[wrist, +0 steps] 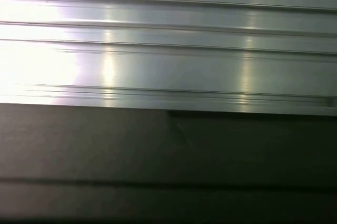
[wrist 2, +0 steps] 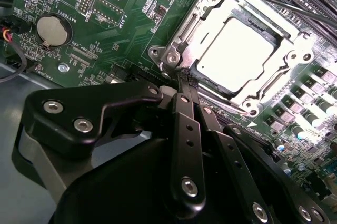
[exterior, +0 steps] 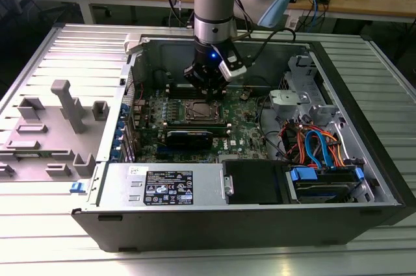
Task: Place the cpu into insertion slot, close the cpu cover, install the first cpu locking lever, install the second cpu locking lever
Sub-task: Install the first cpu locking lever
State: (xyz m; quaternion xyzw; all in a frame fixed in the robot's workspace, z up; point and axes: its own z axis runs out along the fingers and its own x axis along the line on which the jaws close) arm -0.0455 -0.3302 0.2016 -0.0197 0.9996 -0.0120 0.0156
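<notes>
— Gripper (exterior: 209, 87) first: where does it hang?
— Straight down inside the open computer case (exterior: 364, 178), just above the far edge of the insertion slot (exterior: 197, 111) on the green motherboard (exterior: 244, 134). In the second wrist view its black fingers (wrist 2: 185, 129) meet in a narrow point with nothing between them, the tip (wrist 2: 182, 84) right at one corner of the socket.
— Now from the biggest thing down.
— The case lies on its side on a ribbed metal table (exterior: 39, 237). The motherboard covers the case floor's middle; a silver-grey power supply (exterior: 166, 188) runs along the near edge.
— And the socket?
— The cpu cover (wrist 2: 210, 21) lies flat over the insertion slot, and the cpu (wrist 2: 239, 50) shows bright through its window, seated inside.
— Smallest?
— A round coin battery (wrist 2: 52, 29) near the board's corner.
</notes>
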